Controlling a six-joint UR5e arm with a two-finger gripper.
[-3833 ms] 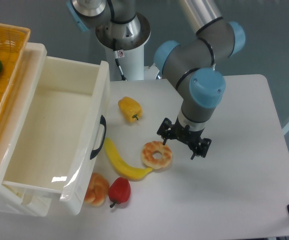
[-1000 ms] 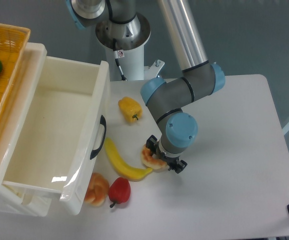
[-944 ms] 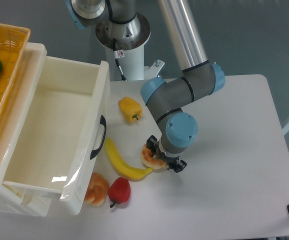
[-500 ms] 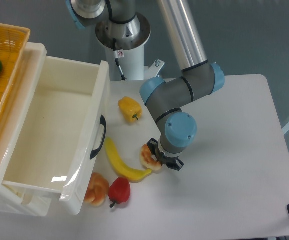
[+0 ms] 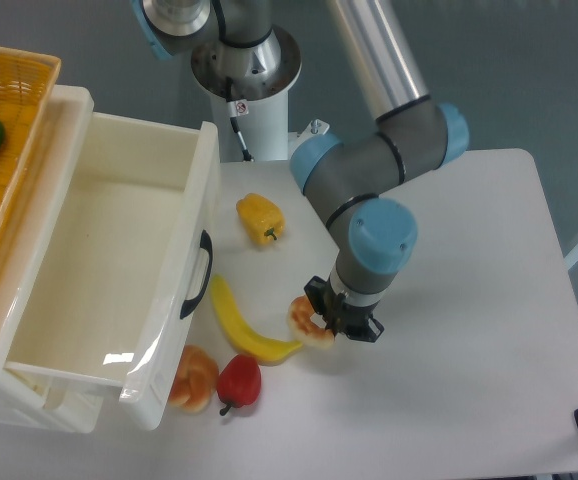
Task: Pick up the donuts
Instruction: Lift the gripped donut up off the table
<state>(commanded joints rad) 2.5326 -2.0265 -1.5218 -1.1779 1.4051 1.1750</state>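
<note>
The donut (image 5: 305, 320) is a tan-orange ring with pale cream glaze. It sits tilted between my gripper's fingers, just right of the banana's tip, slightly raised off the white table (image 5: 469, 300). My gripper (image 5: 331, 322) points down and is shut on the donut; most of the ring is in plain view.
A yellow banana (image 5: 241, 324) lies left of the donut. A red pepper (image 5: 238, 382) and a bread roll (image 5: 195, 377) sit near the front. A yellow pepper (image 5: 259, 218) lies farther back. An open white drawer (image 5: 109, 260) stands at the left, with a wicker basket (image 5: 4, 120) behind.
My gripper came down over the donut and shut on it. Since half a second ago, the arm has shifted right and up a little, tilting the donut with it.
</note>
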